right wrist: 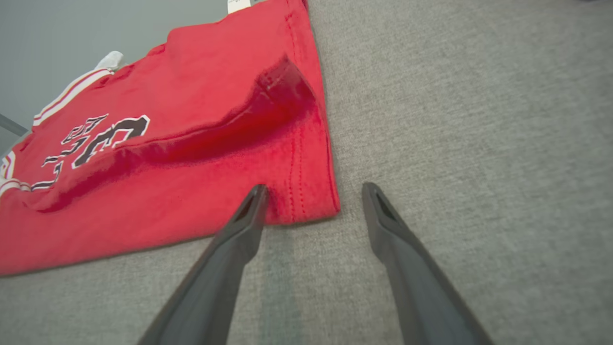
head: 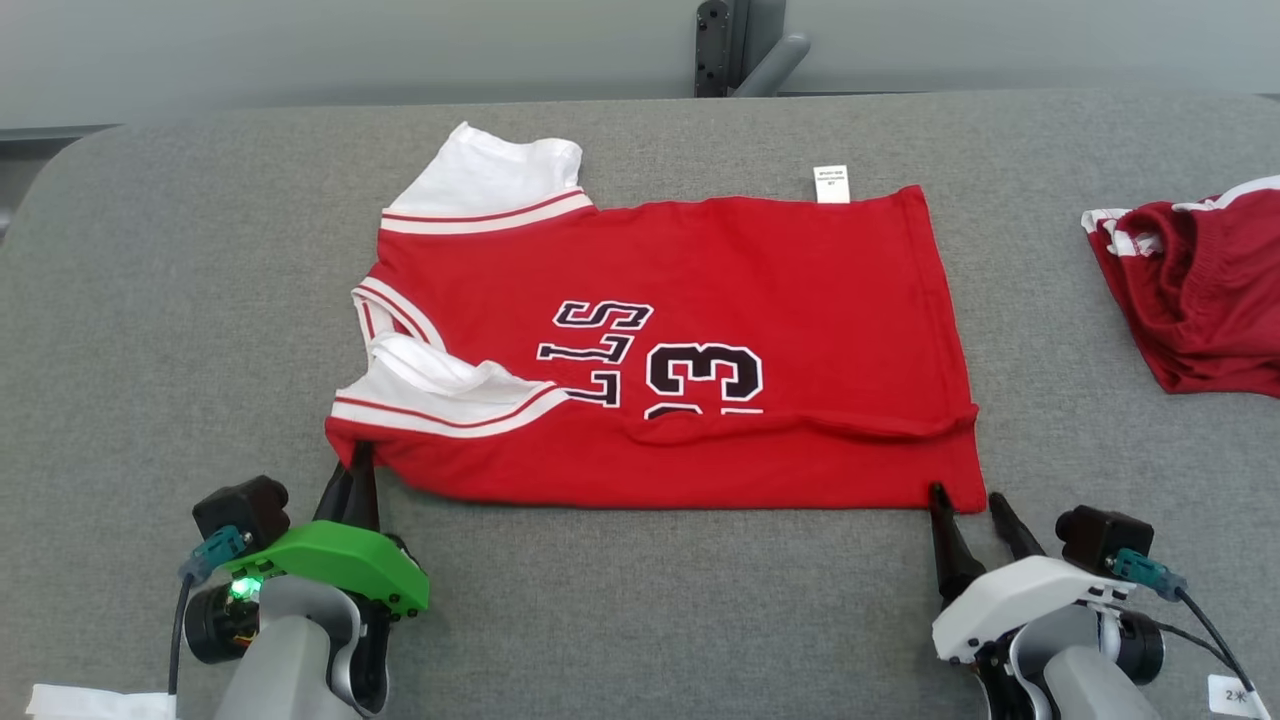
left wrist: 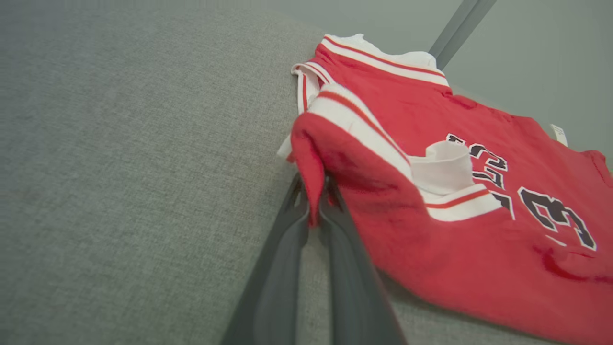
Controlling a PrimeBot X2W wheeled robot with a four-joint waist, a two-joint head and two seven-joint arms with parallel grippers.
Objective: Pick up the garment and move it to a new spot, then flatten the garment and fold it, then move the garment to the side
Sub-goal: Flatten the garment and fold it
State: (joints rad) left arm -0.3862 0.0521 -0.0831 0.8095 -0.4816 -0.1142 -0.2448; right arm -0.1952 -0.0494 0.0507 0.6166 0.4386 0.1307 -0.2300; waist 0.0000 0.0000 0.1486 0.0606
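From the head view, the red garment (head: 720, 300) is seen spread on the grey table (head: 200, 300), folded lengthwise, its collar end turned toward the robot's left and its hem toward the right. Dark letters and numerals are shown on its upper layer, and a small white label (head: 831, 184) juts out at its far edge. The left gripper (head: 358, 460) is placed at the garment's near collar-end corner, its fingers drawn together on the red cloth. The right gripper (head: 967, 495) is placed at the garment's near hem-end corner, its fingers spread; one tip is touching the edge there, the other lies just beyond the corner. A second, darker red cloth (head: 1200, 300) is bunched well apart from the garment, past its hem.

In the left wrist view, the left gripper (left wrist: 316, 201) is seen clenched on the garment (left wrist: 407, 230) – a pinch of red fabric below the white-striped sleeve band is squeezed between the two dark fingers and lifted slightly off the table (left wrist: 119, 167). The rest of the garment is stretched away from that pinch, numerals upward.

In the right wrist view, the right gripper (right wrist: 315, 189) is shown released, nothing clamped. The garment's (right wrist: 191, 120) stitched hem corner is framed between the parted fingers – one tip is pressed against the edge of the cloth, the other rests on the bare table (right wrist: 479, 120) just beside the corner. A raised crease is seen running along the garment from the hem toward the lettering.
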